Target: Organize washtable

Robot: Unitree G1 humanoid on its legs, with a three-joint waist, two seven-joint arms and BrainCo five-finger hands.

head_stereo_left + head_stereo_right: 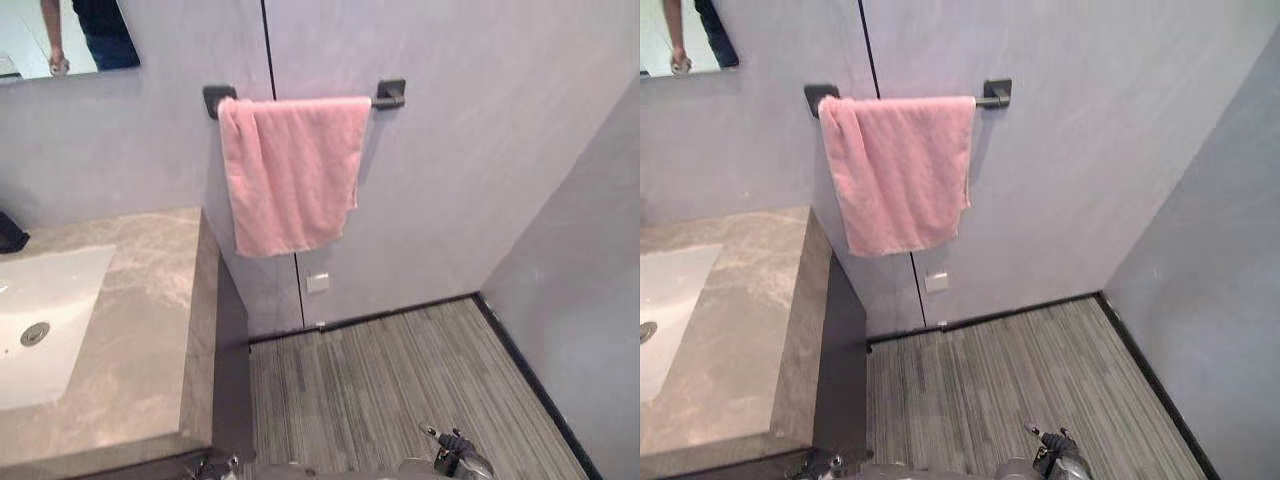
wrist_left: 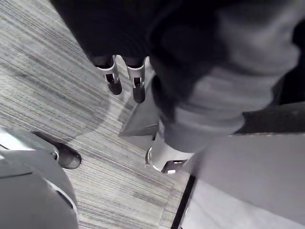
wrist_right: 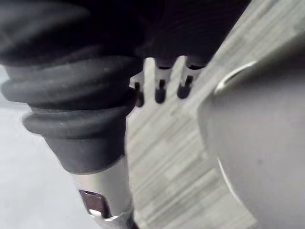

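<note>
- Your left robot hand (image 2: 113, 78) hangs low over the floor (image 2: 57, 95), fingers relaxed and holding nothing.
- Your right robot hand (image 3: 160, 89) is the same: fingers loose and straight, empty, down by the floor.
- The bench (image 1: 150, 320) with its white sink (image 1: 60, 285) sits at the left of the head view, so you aren't facing it squarely.
- The pink towel (image 1: 295, 175) is draped over the dark bar (image 1: 388, 95) on the wall just beside the bench. It hangs by its own weight and looks tidy.
- A dark object (image 1: 10, 235) sits at the bench's far left, cut off. I can't tell what it is.
- My read: nothing is within reach, so you'd turn toward the bench first.
</note>
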